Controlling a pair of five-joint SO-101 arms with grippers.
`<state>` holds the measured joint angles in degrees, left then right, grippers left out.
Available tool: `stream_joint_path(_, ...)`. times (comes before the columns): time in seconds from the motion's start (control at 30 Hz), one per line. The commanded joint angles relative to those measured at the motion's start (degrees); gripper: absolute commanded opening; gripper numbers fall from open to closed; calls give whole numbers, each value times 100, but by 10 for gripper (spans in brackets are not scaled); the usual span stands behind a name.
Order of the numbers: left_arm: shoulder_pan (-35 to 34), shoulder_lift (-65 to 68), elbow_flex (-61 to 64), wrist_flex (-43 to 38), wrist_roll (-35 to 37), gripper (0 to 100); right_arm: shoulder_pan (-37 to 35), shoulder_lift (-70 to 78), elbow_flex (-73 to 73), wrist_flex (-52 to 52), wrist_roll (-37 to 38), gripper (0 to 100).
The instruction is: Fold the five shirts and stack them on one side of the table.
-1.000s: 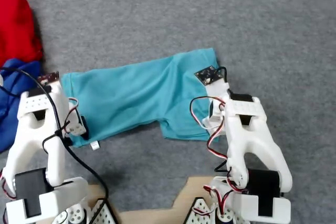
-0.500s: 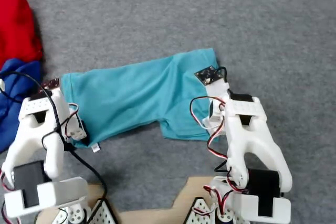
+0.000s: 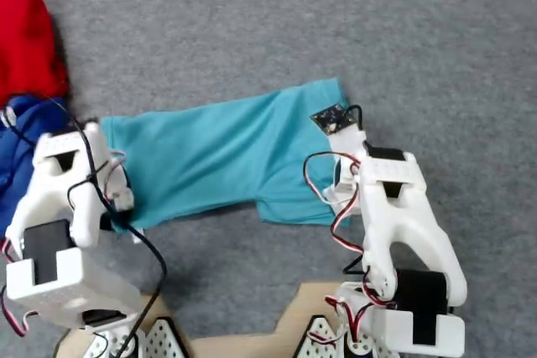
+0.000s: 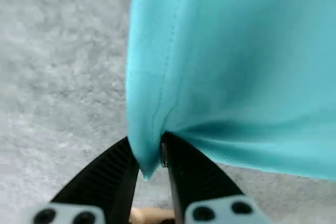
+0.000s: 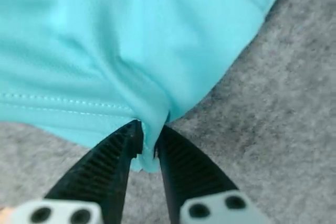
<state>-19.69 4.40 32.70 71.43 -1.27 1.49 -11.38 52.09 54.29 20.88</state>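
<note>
A teal shirt (image 3: 220, 157) lies folded lengthwise across the middle of the grey table. My left gripper (image 4: 149, 158) is shut on the teal shirt's (image 4: 236, 66) near left corner, pinching a fold of cloth; in the high view that gripper (image 3: 116, 215) sits at the shirt's left end. My right gripper (image 5: 148, 141) is shut on the shirt's (image 5: 131, 40) hem at the near right corner, seen from above under the right arm (image 3: 340, 184). A red shirt (image 3: 29, 35) and a blue shirt (image 3: 18, 153) lie bunched at the table's left edge.
The grey felt table (image 3: 436, 56) stretches open to the right and far side. A wooden mounting board (image 3: 252, 333) holds both arm bases at the near edge. The left arm's cable (image 3: 80, 144) loops over the blue shirt.
The left arm has come down to the table and shifted slightly, closing its gripper on the shirt's left corner. The right arm has stayed put.
</note>
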Motion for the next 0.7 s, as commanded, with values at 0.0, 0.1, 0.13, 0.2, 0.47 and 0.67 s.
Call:
stream_joint_path(0.0, -9, -40, -853, 334, -26, 19, 198, -40, -356, 211, -53, 5)
stream_joint_path(0.1, -9, 4, -1363, 413, -26, 19, 382, -145, -602, 308, 0, 5)
stream_joint_path(0.13, -9, 4, -1468, 413, -26, 19, 409, -242, -673, 316, 0, 5)
stream_joint_path(0.2, -9, 4, -1653, 501, -26, 19, 409, -488, -787, 457, 53, 5)
stream_joint_path(0.47, -9, -13, -2198, 1046, -26, 19, 374, -1218, -787, 651, 158, 6)
stream_joint_path(0.67, -9, 13, -2866, 1319, -18, 19, 321, -1349, -866, 756, 290, 6)
